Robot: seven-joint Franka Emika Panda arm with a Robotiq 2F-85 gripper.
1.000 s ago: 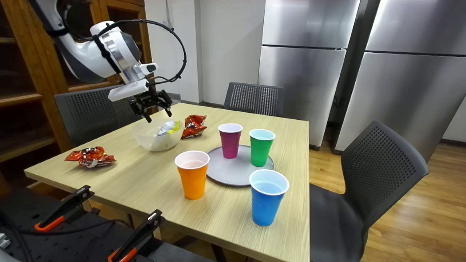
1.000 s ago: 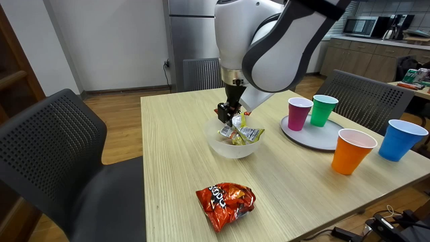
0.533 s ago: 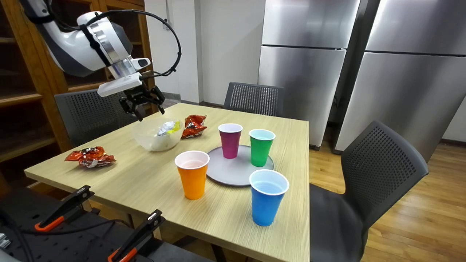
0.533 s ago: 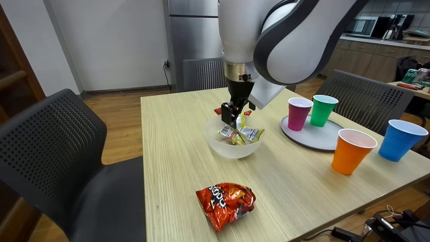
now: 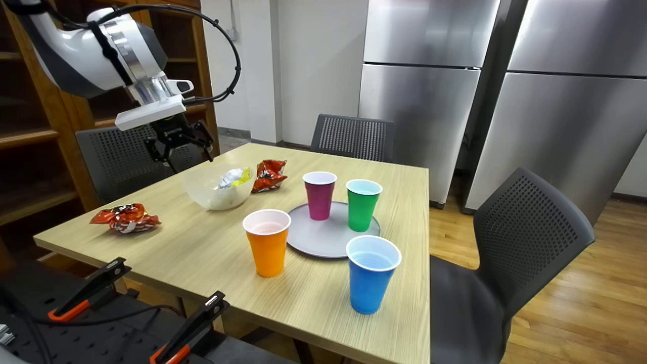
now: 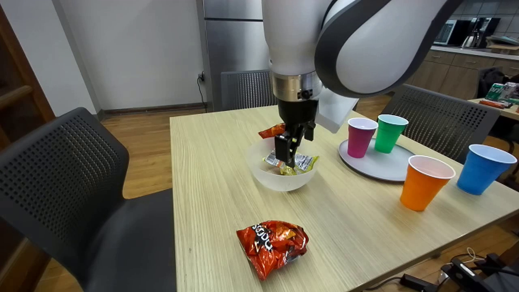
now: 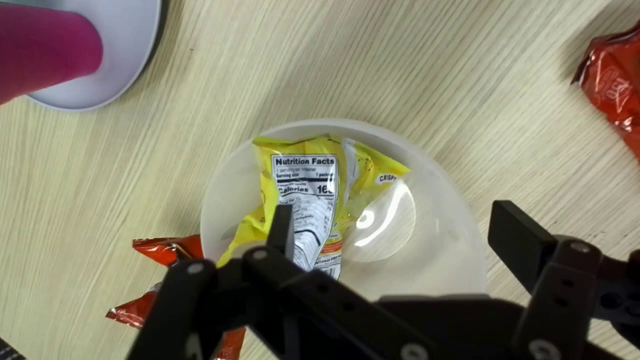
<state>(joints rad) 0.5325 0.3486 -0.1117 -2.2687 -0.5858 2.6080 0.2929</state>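
Note:
My gripper (image 7: pixel 397 232) stands open with nothing between its fingers, above a translucent white bowl (image 7: pixel 452 225). In the bowl lies yellow snack packaging (image 7: pixel 345 170) with a white nutrition label. One dark fingertip (image 7: pixel 281 227) overlaps that label in the wrist view; the other is seen past the bowl's rim. In an exterior view the gripper (image 5: pixel 192 163) hangs over the side of the bowl (image 5: pixel 215 198) near the cabinet, apart from it. A crumpled red bag (image 6: pixel 271 132) rests against the far side of the bowl, partly hidden. Another red bag (image 6: pixel 272 247) lies nearer on the table.
A grey plate (image 5: pixel 308 240) carries a purple cup (image 5: pixel 319 199) and a green cup (image 5: pixel 361 210). Beside it stand an orange cup (image 5: pixel 268 250) and a blue cup (image 5: pixel 371 278). Dark chairs (image 6: pixel 81 194) surround the wooden table (image 6: pixel 211 202). Clamps (image 5: pixel 194 323) sit by its edge.
The arm has shifted steadily away from the cups, leftward and slightly up in an exterior view, and nearer the camera in another. The jaws stay open. Bowl, bags and cups have not moved.

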